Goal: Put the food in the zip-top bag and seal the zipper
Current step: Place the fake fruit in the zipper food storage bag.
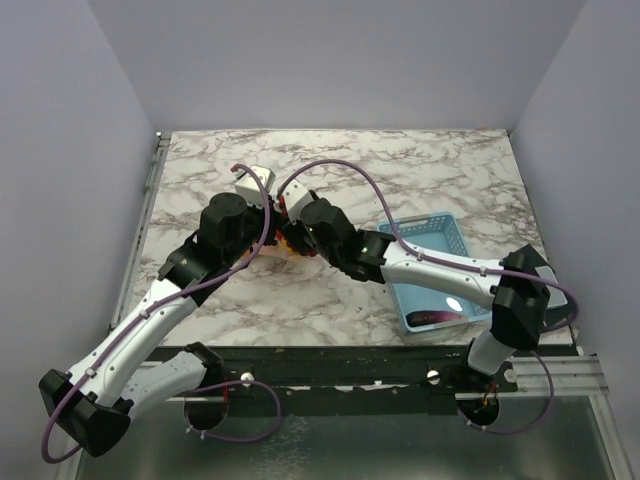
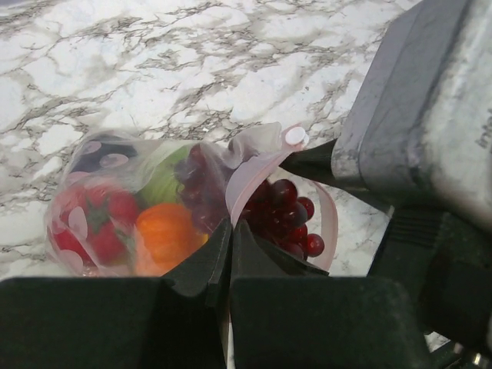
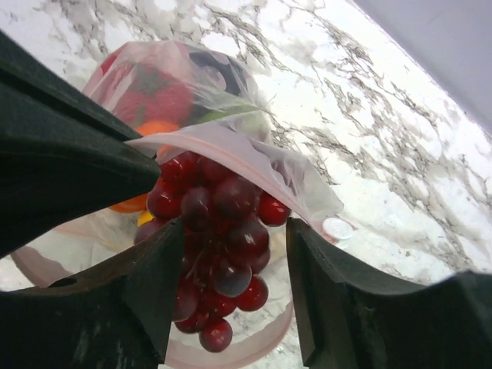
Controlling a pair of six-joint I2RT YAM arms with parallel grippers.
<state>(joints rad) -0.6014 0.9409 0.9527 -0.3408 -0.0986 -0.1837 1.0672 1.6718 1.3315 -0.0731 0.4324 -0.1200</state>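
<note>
right gripper [image 3: 231,250] has its fingers apart with the dark red grapes [image 3: 219,207] hanging in the gap; one finger looks to touch the bunch and the other stands off it, so I wouldn't call that a grip; the bunch sits right at the mouth of the zip-top bag [image 3: 181,73], top half under a flap of plastic, bottom half showing inside the open mouth

left gripper [image 2: 229,234] is closed tight, pinched on the bag's mouth edge; deeper inside you can see a red piece [image 2: 96,223], an orange piece [image 2: 165,231], a green piece [image 2: 165,181] and a dark piece; the bag is held up over the marble table [image 1: 400,170], with the light-blue basket [image 1: 430,265] well off to the right

what worries me from here: the grapes are only just inside the mouth; if the right arm backs out with that one finger rubbing them, it could drag the bunch back out; the bag is floppy and held up by its mouth, so they might roll over the rim anyway; if the left pinch slips, the mouth flops shut on top of them; and any try at sealing with grapes lying right inside the pink strip will just jam; the two wrists are also crowded together in the top view, so a bump between them is easy
</note>
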